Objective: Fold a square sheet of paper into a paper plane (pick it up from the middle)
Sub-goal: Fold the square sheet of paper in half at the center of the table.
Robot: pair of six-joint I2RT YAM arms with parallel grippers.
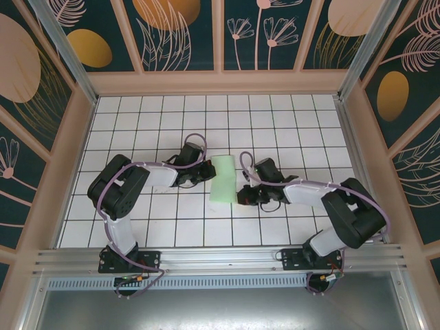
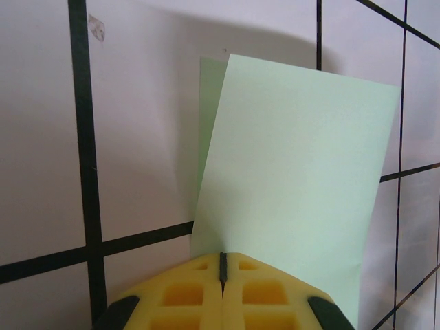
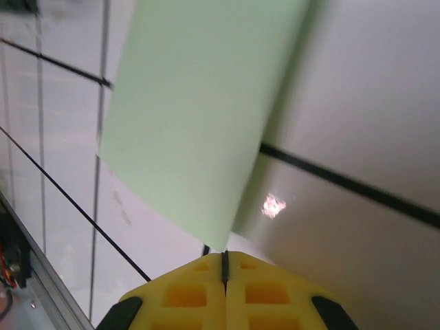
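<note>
Folded into a narrow rectangle, the sheet (image 1: 223, 180) is partly raised off the white tiled table (image 1: 275, 117), its long side running from far to near. The left gripper (image 1: 205, 172) is at the sheet's left edge, toward the far end. The right gripper (image 1: 242, 196) is at the sheet's right edge, toward the near end.

In the left wrist view the sheet (image 2: 295, 179) spreads ahead of the left gripper (image 2: 222, 258). A thin strip of the lower layer shows along the sheet's left side. The yellow fingers (image 2: 182, 295) are clenched, seam tight, right at the sheet's near edge.

In the right wrist view a corner of the sheet (image 3: 199, 117) comes down to the right gripper (image 3: 224, 256), also clenched. The sheet casts a shadow on the tiles beside it. The right gripper pinches the sheet; whether the left gripper pinches it or only touches it cannot be told.
</note>
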